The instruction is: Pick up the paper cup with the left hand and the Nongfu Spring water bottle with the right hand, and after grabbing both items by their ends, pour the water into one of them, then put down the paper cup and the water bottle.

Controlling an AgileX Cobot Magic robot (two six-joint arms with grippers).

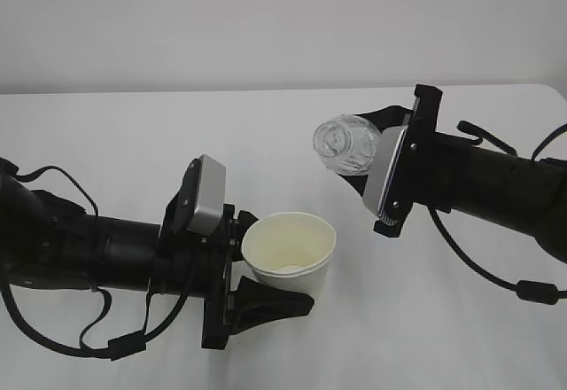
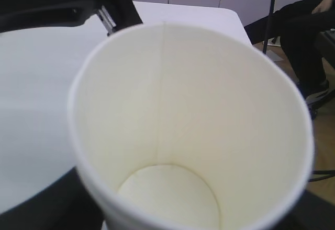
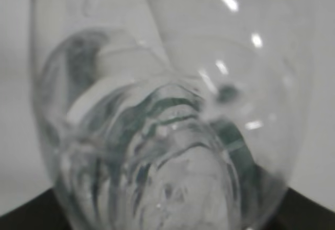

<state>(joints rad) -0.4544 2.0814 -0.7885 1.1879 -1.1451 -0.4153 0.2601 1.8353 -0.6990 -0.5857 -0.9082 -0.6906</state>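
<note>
So the left hand (image 1: 252, 270) has its long pointed black fingers clamped on the paper cup (image 1: 290, 253), holding it low by the base and tipped so the mouth faces up and toward the camera, just above the white table (image 1: 133, 133). The cup is thin matte white paper, tapered, with a rolled rim and a pale cream inside; in the left wrist view you can see a faint vertical seam running down the inner wall to the round bottom, which looks dry as far as I can tell. Over on the other side, the right hand (image 1: 376, 155) grips the Nongfu Spring water bottle (image 1: 347, 144), held up in the air, lying nearly sideways above and right of the cup, not touching it. It's clear, ribbed, glossy plastic; up close it's blurry, with dark green streaks showing through the wall.
</note>
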